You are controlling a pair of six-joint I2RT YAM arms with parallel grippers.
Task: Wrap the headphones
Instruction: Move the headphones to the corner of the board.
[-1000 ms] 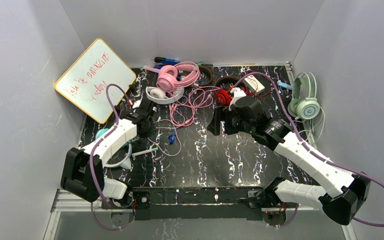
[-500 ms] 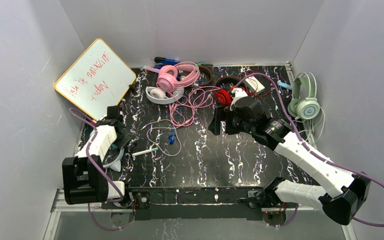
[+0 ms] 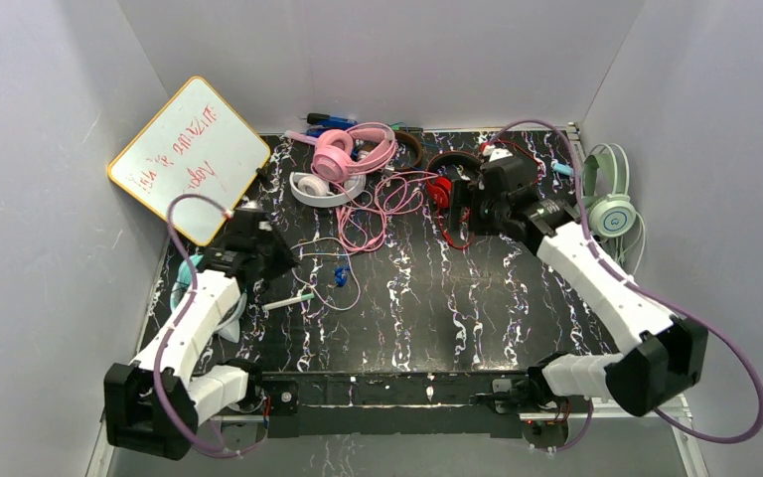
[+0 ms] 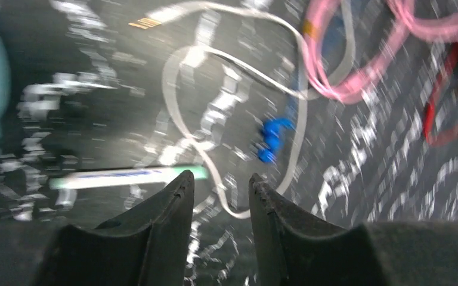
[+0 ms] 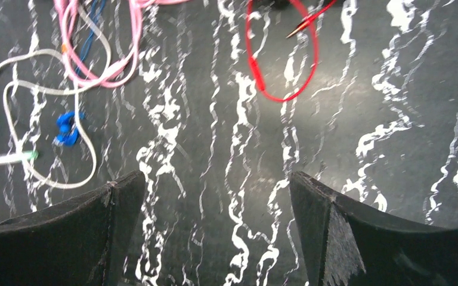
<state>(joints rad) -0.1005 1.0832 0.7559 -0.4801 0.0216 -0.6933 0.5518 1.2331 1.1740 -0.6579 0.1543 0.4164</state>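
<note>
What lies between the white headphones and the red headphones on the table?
A loose tangle of pink cord lies between the white headphones and the red headphones. The top view shows it.

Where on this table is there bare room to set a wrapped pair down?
The near half of the table, in front of the white cord and red cord, is bare. The far edge is crowded: pink headphones, red headphones, tangled pink cord.
</note>
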